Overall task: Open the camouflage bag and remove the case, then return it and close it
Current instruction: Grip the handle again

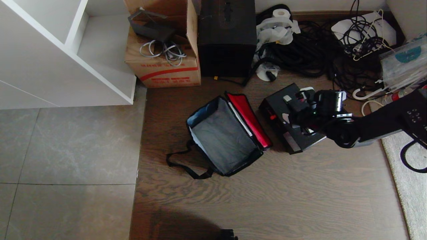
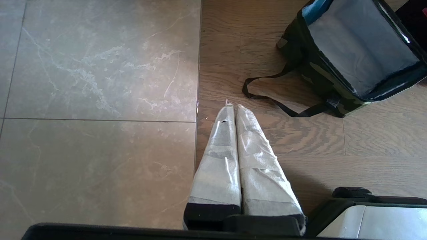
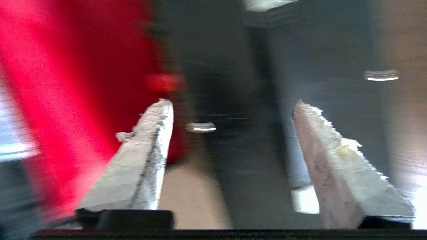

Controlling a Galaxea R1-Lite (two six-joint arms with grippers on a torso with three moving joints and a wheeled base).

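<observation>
The camouflage bag stands open on the wooden floor, its grey inside bare and its red lid folded out to the right. In the left wrist view the bag sits ahead with its black strap trailing on the floor. The black case lies flat just right of the lid. My right gripper hovers over the case, open; the right wrist view shows the gripper spread above the case with nothing held. My left gripper is shut and parked over the floor.
A red-striped cardboard box and a tall black box stand behind the bag. Tangled black cables fill the back right. White shelving is at the left, a pale rug at the right.
</observation>
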